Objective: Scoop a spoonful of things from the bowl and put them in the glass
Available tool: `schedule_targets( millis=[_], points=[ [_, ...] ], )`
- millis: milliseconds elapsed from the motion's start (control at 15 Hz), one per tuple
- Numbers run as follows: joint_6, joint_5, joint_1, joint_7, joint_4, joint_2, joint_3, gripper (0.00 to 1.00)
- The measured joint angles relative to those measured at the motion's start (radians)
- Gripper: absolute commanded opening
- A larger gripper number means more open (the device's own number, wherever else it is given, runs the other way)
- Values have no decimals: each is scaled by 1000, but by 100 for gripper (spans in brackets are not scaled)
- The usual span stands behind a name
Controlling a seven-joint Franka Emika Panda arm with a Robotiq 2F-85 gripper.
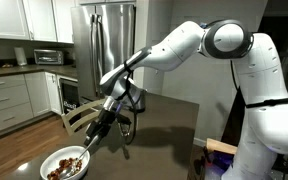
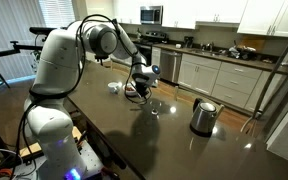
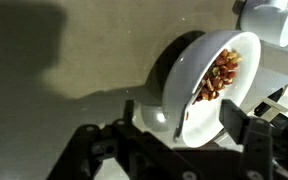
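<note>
Setting: domestic kitchen with white cabinets (image 2: 219, 75), a stainless refrigerator (image 1: 104, 40) and a countertop toaster oven (image 1: 48, 57)

1. Table (image 1: 174, 120): large, dark, glossy top, seen in both exterior views; it carries all the smaller items below

2. Robot arm (image 1: 184, 45): white, jointed, reaching out from its base and angled down over the table toward the bowl

3. Metal pot (image 2: 203, 117): cylindrical, brushed steel, upright on the table, well apart from the arm's working end

4. Gripper (image 1: 103, 124): dark, tilted downward, just above and beside the bowl. In the wrist view its fingers (image 3: 249, 140) frame the lower edge of the picture, with the bowl near them. A thin silver spoon handle runs from the gripper (image 2: 139, 90) down toward the bowl in an exterior view. The fingers are standing wide apart

5. Bowl (image 1: 76, 153): white, round, resting on the table near its edge, directly below the gripper. In the wrist view its white wall (image 3: 199, 110) fills the right centre and throws a shadow on the dark surface

6. Glass (image 2: 154, 108): small, clear, hard to make out, standing on the table near the gripper, between the bowl and the metal pot

7. Bowl contents (image 3: 219, 75): reddish-brown pieces, loose, heaped inside the bowl; individual kind too small to tell
</note>
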Motion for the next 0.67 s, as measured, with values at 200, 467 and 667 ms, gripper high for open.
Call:
schedule_targets(
  millis=[200, 467, 667],
  points=[
    [0, 10, -1, 0, -17, -12, 0, 60],
    [0, 28, -4, 0, -27, -24, 0, 58],
    [0, 33, -8, 0, -30, -30, 0, 41]
  ],
)
